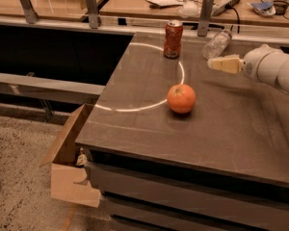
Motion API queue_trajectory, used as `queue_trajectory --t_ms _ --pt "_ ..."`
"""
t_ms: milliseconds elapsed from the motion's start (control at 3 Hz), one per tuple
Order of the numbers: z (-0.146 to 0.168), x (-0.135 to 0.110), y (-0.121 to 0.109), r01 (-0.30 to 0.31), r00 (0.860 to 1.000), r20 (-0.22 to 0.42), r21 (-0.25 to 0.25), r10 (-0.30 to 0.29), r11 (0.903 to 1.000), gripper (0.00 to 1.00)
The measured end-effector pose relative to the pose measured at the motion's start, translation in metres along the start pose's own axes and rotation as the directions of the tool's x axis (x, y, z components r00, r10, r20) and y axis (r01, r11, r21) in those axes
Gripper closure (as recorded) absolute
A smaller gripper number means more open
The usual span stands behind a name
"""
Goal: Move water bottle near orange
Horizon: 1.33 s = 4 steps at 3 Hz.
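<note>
Camera view: water bottle [216,44] lies just beyond the gripper [225,64], long axis slanting away; orange [181,98] sits nearer the camera. Gripper's state: cannot tell

A cream gripper [223,64] hovers beside the clear water bottle [216,44] (red can [173,38], orange orange [181,98]).

I'm looking into a lab or workshop: a dark worktable [149,134] with a pale ring [130,108] marked on it, and behind it a wooden bench [130,6] strewn with cables [237,14] and papers [164,0]. Metal brackets [91,6] line its edge, and a cardboard box [67,177] sits on the speckled floor [19,186]. My gripper [225,64] hangs over the table's far right
</note>
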State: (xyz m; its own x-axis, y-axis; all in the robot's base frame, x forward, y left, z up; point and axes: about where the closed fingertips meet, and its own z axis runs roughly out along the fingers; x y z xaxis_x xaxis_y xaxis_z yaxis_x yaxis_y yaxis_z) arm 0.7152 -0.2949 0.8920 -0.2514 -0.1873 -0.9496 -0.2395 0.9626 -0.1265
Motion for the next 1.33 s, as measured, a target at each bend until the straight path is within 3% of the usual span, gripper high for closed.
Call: queue_trajectory --t_ms 333,667,1333 --pt "0.016 0.012 0.019 -0.005 0.999 0.033 -0.042 0.007 0.9991 0.0" --pt "0.033 0.021 0.029 -0.006 0.999 0.044 -0.049 0.008 0.9988 0.0" --pt "0.085 -0.006 0.037 -0.019 0.992 0.121 0.01 0.018 0.9998 0.0"
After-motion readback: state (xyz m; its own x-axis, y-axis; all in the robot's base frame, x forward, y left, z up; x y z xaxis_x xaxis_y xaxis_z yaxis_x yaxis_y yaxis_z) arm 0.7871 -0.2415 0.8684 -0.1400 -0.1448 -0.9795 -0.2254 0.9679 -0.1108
